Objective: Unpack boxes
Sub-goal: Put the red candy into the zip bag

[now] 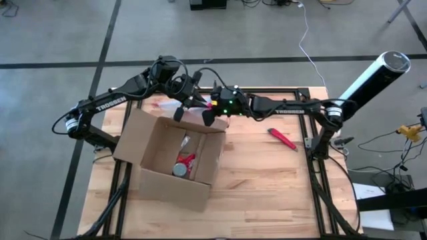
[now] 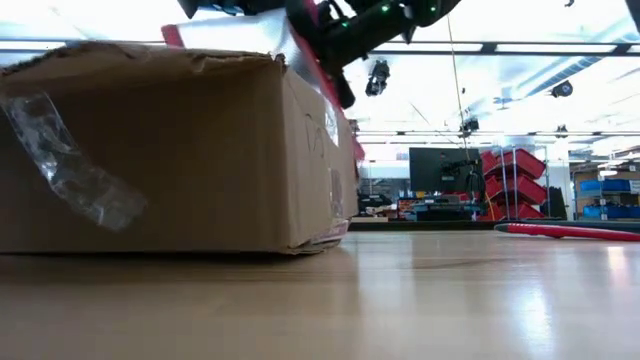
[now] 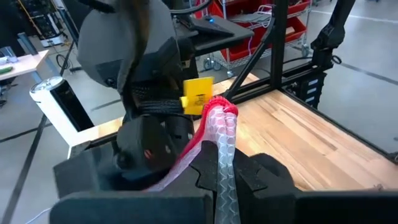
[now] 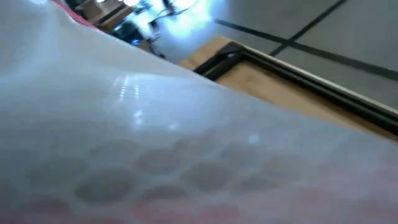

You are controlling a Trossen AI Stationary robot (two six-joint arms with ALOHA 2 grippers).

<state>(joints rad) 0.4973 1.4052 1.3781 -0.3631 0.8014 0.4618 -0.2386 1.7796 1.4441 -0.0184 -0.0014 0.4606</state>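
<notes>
Pouch (image 3: 217,134), pink-edged, is clamped between left gripper (image 3: 225,180) fingers above cardboard box (image 1: 170,160); right gripper (image 1: 208,115) beside it, jaw state unclear. Opposing pulls could tear it.

The brown corrugated cardboard box (image 1: 175,155) sat open on the wooden worktop (image 1: 267,187), toward its left half, turned at a slant to the worktop's edges with its flaps spread outward. A few small items, one of them red, lay on its floor. From table height, its plain side wall (image 2: 150,150) carried a loose strip of clear tape (image 2: 70,165) near one corner.
</notes>
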